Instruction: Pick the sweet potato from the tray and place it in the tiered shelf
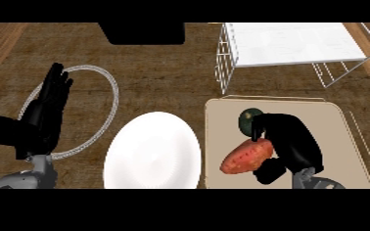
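I observe my right hand [295, 143] curled round the orange oblong sweet potato [244, 158], over the beige square tray [334, 118] at the brown wooden worktop's [166, 78] near right edge. My left hand [43, 115] rests spread at the left edge. The white wire tiered shelf [289, 43] occupies the far right corner.

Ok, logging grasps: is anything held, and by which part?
The black right hand curls round the orange sweet potato at its right end; the left hand holds nothing.

counter [166, 78]: brown wood | on it: tray [329, 117], white plate [151, 151], wire ring [114, 93], tiered shelf [289, 44], black box [141, 32]
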Controlling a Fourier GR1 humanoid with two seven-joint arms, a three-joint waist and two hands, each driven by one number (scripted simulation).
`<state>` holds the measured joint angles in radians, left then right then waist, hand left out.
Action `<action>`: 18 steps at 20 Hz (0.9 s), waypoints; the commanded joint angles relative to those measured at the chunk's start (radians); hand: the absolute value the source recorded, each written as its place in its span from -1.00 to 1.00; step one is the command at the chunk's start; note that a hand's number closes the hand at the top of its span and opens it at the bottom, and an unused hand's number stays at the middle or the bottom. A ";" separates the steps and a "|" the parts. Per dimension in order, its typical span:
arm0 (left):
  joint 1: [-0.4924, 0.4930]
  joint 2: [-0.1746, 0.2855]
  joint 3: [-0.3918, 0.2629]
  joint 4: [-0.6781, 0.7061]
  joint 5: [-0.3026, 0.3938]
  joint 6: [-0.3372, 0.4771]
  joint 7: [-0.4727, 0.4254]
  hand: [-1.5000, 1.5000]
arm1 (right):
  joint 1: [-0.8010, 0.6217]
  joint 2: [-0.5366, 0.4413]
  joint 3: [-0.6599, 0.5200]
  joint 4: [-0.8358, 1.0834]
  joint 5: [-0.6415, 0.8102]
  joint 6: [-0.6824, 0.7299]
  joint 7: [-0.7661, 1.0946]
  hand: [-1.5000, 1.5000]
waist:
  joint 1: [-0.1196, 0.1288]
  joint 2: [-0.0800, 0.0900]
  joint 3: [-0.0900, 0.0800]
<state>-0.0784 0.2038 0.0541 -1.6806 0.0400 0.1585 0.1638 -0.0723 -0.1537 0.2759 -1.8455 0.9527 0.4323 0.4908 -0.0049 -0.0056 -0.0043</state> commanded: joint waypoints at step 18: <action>0.005 -0.049 -0.026 0.021 -0.058 0.014 -0.020 0.00 | -0.399 0.035 -0.382 -0.373 -0.195 0.087 0.437 1.00 | 0.005 0.005 0.004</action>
<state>-0.0584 0.1745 0.0373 -1.6984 0.0054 0.1662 0.1656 -0.4390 -0.0961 -0.0523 -2.2512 0.7704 0.5176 0.8920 -0.0004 -0.0021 -0.0008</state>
